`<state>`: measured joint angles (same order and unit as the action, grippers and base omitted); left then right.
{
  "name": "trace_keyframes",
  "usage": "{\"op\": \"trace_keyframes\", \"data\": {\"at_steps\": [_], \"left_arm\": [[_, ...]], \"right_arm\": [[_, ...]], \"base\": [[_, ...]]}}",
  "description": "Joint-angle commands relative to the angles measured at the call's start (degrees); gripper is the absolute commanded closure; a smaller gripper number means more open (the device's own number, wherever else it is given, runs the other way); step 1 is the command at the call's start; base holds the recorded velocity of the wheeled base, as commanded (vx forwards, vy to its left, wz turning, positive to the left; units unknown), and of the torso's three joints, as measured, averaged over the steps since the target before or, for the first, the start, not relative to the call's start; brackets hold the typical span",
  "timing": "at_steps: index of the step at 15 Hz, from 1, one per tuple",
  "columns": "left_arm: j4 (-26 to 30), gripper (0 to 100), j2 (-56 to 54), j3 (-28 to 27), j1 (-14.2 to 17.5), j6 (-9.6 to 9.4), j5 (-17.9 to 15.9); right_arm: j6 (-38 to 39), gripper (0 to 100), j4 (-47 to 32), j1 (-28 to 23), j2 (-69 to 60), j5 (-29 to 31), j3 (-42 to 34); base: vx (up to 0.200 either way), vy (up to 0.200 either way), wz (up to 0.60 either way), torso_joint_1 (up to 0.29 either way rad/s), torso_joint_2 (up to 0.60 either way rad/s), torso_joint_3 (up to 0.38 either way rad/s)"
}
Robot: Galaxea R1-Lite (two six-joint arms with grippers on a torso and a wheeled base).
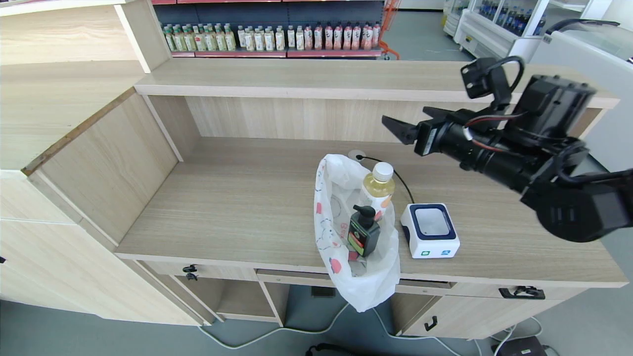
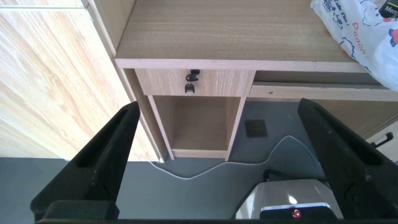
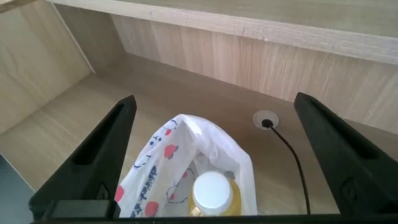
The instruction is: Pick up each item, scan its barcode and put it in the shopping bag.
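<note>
Here, right tool spread over shopping bag, drink bottle and green-labelled pump bottle inside, left tool spread.

A shop: a wooden checkout counter carries a barcode scanner, rows of bottled drinks line a shelf behind it, and glass-fronted fridges stand beyond
</note>
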<state>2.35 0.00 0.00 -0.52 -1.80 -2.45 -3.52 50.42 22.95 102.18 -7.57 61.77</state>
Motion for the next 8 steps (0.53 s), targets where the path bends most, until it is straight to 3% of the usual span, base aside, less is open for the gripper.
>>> {"op": "trace_keyframes", "data": {"at_steps": [1,5,6,8], "left_arm": [[0.02,0,0.09,0.0,0.0,-0.04,-0.01],[0.02,0,0.09,0.0,0.0,-0.04,-0.01],[0.02,0,0.09,0.0,0.0,0.05,-0.01],[0.02,0,0.09,0.0,0.0,-0.04,-0.01]], "right_arm": [[-1.31,0,-12.8,-0.89,-18.69,4.14,-6.49],[-4.12,0,-29.68,-2.3,-42.59,18.91,-25.65],[-4.12,0,-30.64,-2.12,-45.67,20.58,-28.72],[-3.86,0,-32.14,-2.3,-59.55,23.39,-41.73]], "base": [[0.0,0.0,0.0,0.0,0.0,0.0],[0.0,0.0,0.0,0.0,0.0,0.0],[0.0,0.0,0.0,0.0,0.0,0.0],[0.0,0.0,0.0,0.0,0.0,0.0]]}}
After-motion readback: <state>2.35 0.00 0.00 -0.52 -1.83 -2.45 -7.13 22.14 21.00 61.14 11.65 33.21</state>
